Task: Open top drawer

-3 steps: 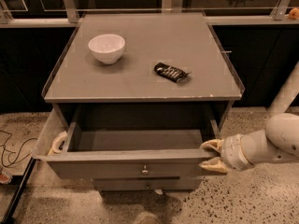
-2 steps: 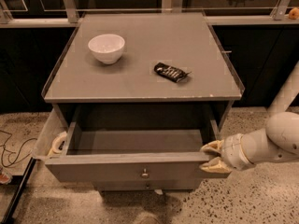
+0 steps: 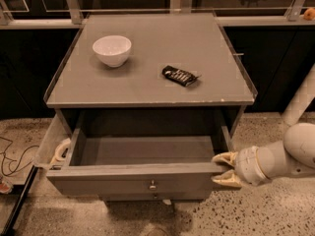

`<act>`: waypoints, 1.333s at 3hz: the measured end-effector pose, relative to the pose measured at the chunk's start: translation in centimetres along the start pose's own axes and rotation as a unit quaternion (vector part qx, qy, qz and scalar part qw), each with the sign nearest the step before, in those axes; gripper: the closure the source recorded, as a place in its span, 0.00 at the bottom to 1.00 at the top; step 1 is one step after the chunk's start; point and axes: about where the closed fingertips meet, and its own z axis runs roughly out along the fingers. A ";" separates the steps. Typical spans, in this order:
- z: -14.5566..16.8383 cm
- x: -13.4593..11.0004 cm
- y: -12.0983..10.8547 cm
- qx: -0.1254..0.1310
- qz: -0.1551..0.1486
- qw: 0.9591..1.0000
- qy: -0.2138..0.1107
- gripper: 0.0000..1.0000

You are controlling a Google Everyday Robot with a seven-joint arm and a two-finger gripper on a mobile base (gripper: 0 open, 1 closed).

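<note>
The drawer (image 3: 142,151) stands pulled well out below the tabletop (image 3: 147,38), its grey inside showing and its knob (image 3: 153,185) at the front's centre. The gripper (image 3: 222,169) sits at the right front corner, jaws closed on the panel's end. The front hides what lies beneath it. The arm (image 3: 295,151) is cut off at the right. A bowl (image 3: 112,50) and a dark wrapper (image 3: 179,75) lie well apart on top. Drawer and gripper have come slightly further out than a moment ago.

Smooth white rounded arm (image 3: 301,147), ringed wrist (image 3: 253,164), and at lower right a gripper (image 3: 219,169) with two seemingly yellowish-tan fingers (image 3: 224,157).
</note>
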 end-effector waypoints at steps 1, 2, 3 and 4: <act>-0.3 0.7 1.5 -0.003 0.001 1.000 0.000 1.00; -0.7 0.4 1.4 -0.003 0.001 1.000 0.000 1.00; -0.6 0.4 1.4 -0.003 0.001 1.000 0.000 0.81; -0.6 0.4 1.4 -0.003 0.002 1.000 0.000 0.58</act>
